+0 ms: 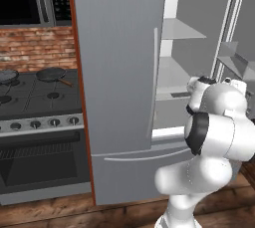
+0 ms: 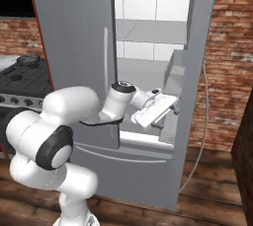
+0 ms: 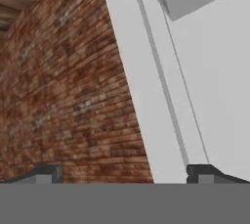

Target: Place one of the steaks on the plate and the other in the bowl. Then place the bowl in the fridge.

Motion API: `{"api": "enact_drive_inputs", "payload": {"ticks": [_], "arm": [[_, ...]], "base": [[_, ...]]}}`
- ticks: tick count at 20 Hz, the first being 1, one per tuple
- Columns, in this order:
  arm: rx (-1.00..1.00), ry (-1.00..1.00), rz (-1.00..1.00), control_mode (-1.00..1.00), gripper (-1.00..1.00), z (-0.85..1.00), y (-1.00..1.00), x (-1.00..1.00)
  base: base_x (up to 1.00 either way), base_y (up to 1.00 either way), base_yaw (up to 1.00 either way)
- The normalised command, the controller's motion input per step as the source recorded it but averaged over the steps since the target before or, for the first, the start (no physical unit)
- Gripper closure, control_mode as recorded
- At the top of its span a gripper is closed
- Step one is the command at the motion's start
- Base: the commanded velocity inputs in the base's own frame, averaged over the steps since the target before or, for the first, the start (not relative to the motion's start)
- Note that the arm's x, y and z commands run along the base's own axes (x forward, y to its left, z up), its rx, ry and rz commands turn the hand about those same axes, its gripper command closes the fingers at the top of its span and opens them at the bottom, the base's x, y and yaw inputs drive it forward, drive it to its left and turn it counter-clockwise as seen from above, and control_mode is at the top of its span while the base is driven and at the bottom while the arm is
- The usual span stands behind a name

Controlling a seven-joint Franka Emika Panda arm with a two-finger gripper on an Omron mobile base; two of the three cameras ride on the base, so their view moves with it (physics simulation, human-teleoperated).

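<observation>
- The fridge (image 2: 79, 47) stands beside the stove (image 1: 40, 97), its right door (image 2: 195, 72) swung open on white shelves (image 2: 148, 32); the left door is shut.
- The gripper (image 2: 170, 109) sits at the open compartment's front, just beside the open door's inner face, jaws spread wide and empty.
- In the hand view the finger tips (image 3: 202, 171) frame the door's edge (image 3: 146, 96) and a brick wall (image 3: 63, 96).
- Two black pans (image 1: 52, 74) rest on the stove.
</observation>
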Motion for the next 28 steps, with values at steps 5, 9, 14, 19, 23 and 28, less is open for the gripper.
{"api": "enact_drive_inputs", "payload": {"ticks": [5,9,14,19,23,28], "arm": [[-0.04,0.32,-0.1,-1.0,-1.0,0.2,-1.0,-0.41],[0.0,0.35,-0.05,-1.0,-1.0,0.31,-0.12,-0.52],[0.11,0.09,0.0,-1.0,-1.0,0.61,0.78,-0.35],[0.34,-0.13,0.03,-1.0,-1.0,0.58,0.91,-0.02],[0.45,-0.03,0.14,-1.0,-1.0,-0.01,0.97,0.37],[0.55,-0.29,0.04,-1.0,-1.0,-0.06,0.65,0.37]], "base": [[0.0,0.0,0.0],[0.0,0.0,0.0],[0.0,0.0,0.0],[0.0,0.0,0.0],[0.0,0.0,0.0],[0.0,0.0,0.0]]}}
